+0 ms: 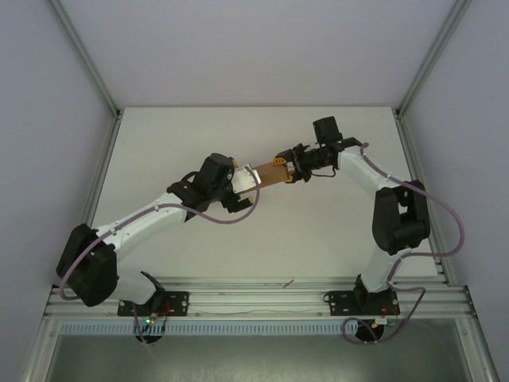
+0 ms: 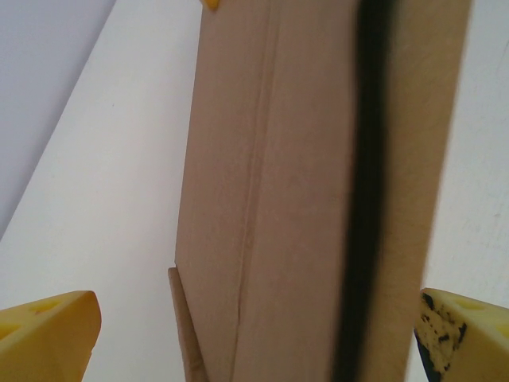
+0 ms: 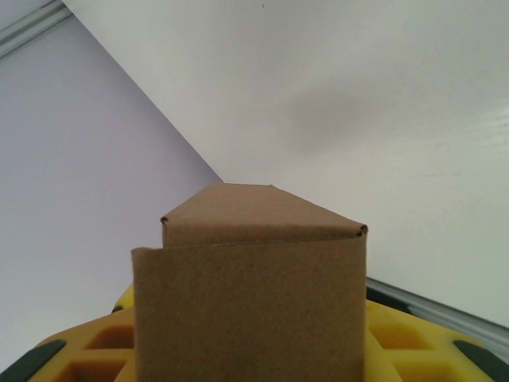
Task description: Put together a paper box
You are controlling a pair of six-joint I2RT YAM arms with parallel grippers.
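Holding the paper box (image 1: 269,173) up above the table (image 1: 199,135), the right gripper (image 1: 293,169) is clamping one end while the left gripper (image 2: 256,330) is sitting wide open around the other. It's looking folded into a sleeve, probably; the end at the right gripper is already closed.

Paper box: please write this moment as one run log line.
paper box: partly folded | right gripper: shut on one end | left gripper: open around other end
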